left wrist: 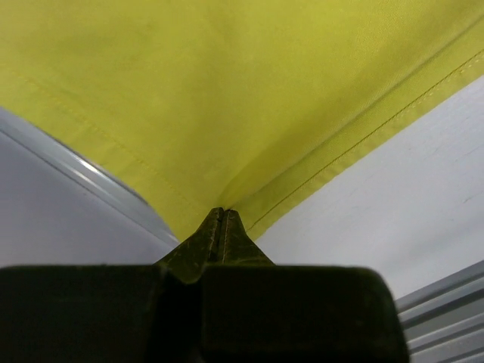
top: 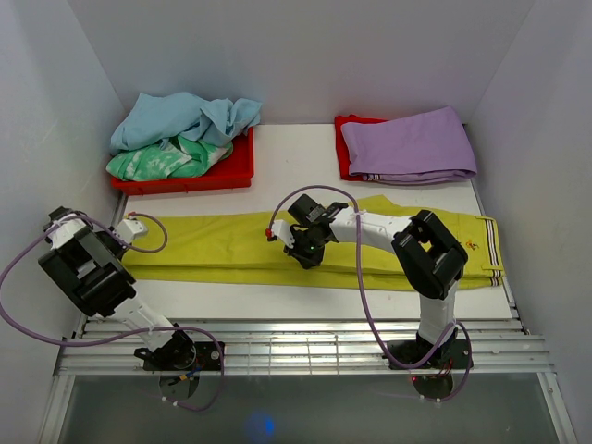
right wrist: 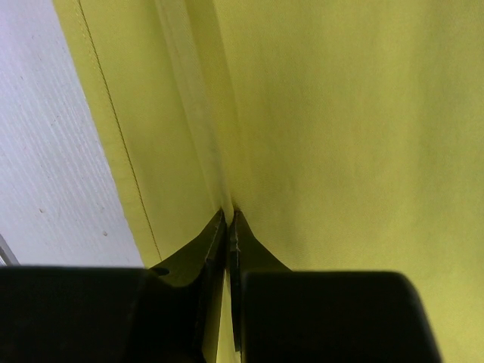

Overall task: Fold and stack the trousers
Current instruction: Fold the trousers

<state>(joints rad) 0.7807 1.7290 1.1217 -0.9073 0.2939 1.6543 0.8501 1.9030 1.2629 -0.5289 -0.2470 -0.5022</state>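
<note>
Left gripper (left wrist: 221, 215): fingers pressed together, pinching the hem corner of the trousers (top: 222, 242). Right gripper (right wrist: 229, 215): nipped shut on a fold at the near edge, mid-length. Trousers lie flat across mid-table, waistband right. Fold looks about to start: raise both pinches level, edge taut, no dragging. Wrist views confirm cloth between the tips; only the top view shows the lilac garment (top: 412, 143) and red tray (top: 199, 178) behind

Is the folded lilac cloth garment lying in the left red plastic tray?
No, the lilac garment lies at the back right, apart from that tray.
</note>
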